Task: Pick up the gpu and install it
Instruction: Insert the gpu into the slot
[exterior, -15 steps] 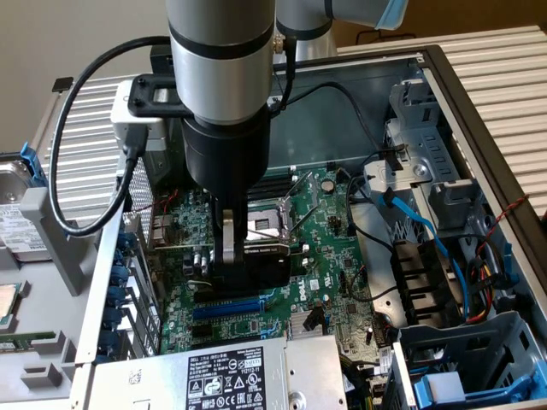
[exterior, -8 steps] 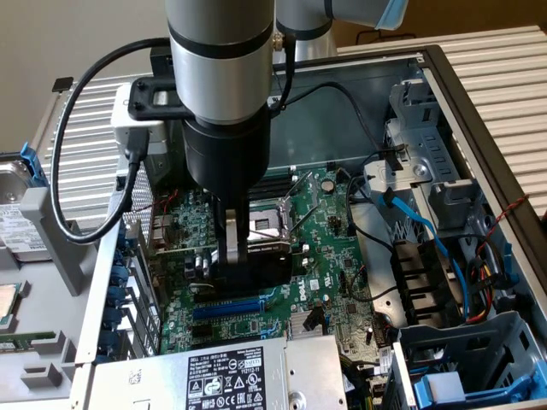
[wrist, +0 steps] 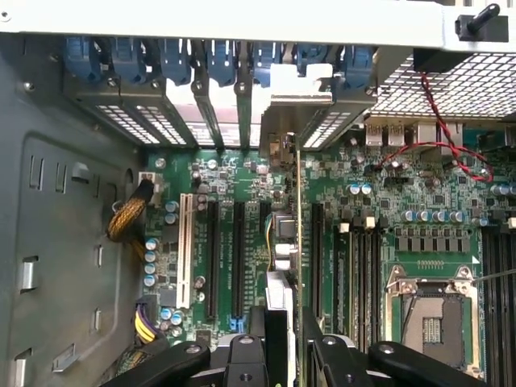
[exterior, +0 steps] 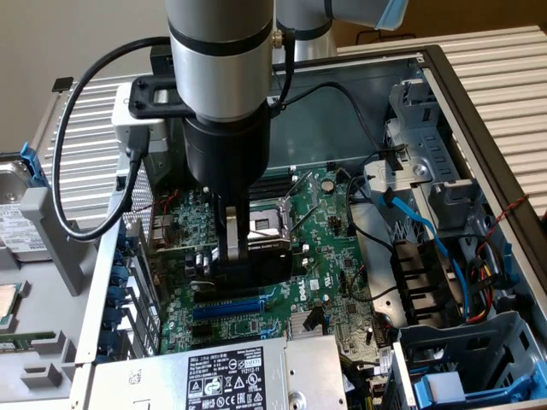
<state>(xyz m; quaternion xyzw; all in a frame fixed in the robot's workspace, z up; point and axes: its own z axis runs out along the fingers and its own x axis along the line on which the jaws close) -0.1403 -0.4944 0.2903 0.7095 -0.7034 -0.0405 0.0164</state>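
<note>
I read "DELL" on the white label (exterior: pixel 226 378) of the power supply (exterior: pixel 214 376) nearest me; its finer print stays illegible.

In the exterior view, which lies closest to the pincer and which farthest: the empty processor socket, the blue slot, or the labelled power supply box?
From the pincer:
1. Processor socket, right beside it, toward the exterior view's right.
2. Blue slot, just below on the motherboard.
3. Power supply box, lowest, at the case's near edge.

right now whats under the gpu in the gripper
The gpu, edge-on in the gripper, stands over the green motherboard among its black expansion slots. The slot directly beneath it is covered by the card itself.
</note>
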